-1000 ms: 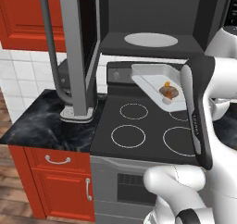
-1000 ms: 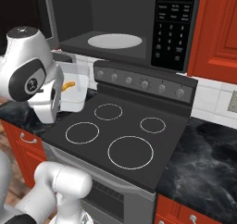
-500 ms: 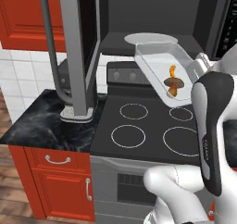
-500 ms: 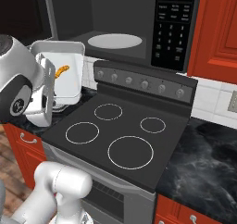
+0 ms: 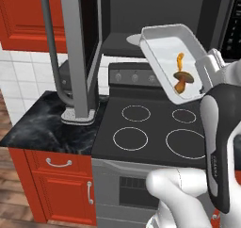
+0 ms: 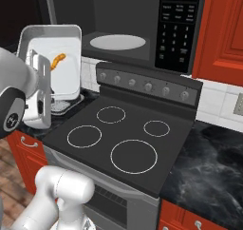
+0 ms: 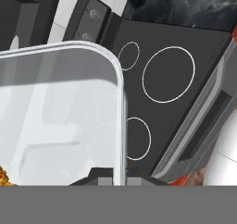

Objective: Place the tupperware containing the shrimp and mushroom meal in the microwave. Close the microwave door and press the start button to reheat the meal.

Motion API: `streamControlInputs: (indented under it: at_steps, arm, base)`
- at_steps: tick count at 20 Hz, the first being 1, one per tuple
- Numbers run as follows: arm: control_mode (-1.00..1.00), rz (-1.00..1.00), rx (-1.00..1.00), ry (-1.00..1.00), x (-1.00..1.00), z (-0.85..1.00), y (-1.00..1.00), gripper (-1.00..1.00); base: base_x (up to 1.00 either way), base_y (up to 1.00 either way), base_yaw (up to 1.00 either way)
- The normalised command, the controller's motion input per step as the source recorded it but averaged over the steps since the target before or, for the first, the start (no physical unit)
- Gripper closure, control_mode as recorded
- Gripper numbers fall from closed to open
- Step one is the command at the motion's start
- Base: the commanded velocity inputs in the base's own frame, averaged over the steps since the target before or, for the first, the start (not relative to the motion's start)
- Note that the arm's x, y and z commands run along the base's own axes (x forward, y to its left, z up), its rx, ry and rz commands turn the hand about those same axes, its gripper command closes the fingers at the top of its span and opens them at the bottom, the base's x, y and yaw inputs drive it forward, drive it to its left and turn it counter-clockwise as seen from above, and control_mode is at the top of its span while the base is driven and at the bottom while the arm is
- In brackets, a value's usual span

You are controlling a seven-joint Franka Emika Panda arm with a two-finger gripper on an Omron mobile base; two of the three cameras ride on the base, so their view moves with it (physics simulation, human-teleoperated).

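Observation:
The tupperware (image 5: 162, 52) hangs steeply tilted above the stove's back, in front of the open microwave (image 5: 155, 15). My gripper (image 5: 208, 66) is shut on its right rim. An orange shrimp (image 5: 180, 60) and a brown mushroom (image 5: 181, 81) cling to its floor. In the right base view the tupperware (image 6: 66, 77) stands left of the cavity, gripper (image 6: 38, 65) on its near edge, shrimp (image 6: 58, 60) inside. The microwave door (image 5: 80, 48) is swung wide open to the left, bar handle (image 5: 51, 38) outward. The hand view has the tupperware (image 7: 60, 116) close above the gripper (image 7: 119, 176).
A white turntable (image 6: 117, 41) lies in the microwave cavity, and the keypad (image 6: 178, 27) is to its right. Below is the black cooktop (image 6: 123, 129) with its knob panel (image 6: 149, 85). Black marble counter (image 5: 47, 126) and red cabinets (image 5: 56, 189) flank the stove.
The gripper has carried the tupperware upward from just above the cooktop to the level of the microwave opening, and it now tilts much more steeply. The door stays open.

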Motion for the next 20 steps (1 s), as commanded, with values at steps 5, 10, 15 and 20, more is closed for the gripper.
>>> streamControlInputs:
  at_steps: [5,10,15,20]
  arm:
    - [-1.0,-0.02,0.0,0.01,0.0,0.2,0.0,1.0]
    - [-1.0,-0.03,0.0,0.07,0.0,0.23,0.0,1.0]
    - [-1.0,-0.05,0.0,0.1,0.1,0.13,0.0,1.0]
    - [-1.0,-0.05,0.0,0.1,0.19,0.0,-0.04,1.0]
  base:
    - [0.0,0.0,0.0]
    - [0.0,0.0,0.0]
    - [0.0,0.0,0.0]
    - [0.0,0.0,0.0]
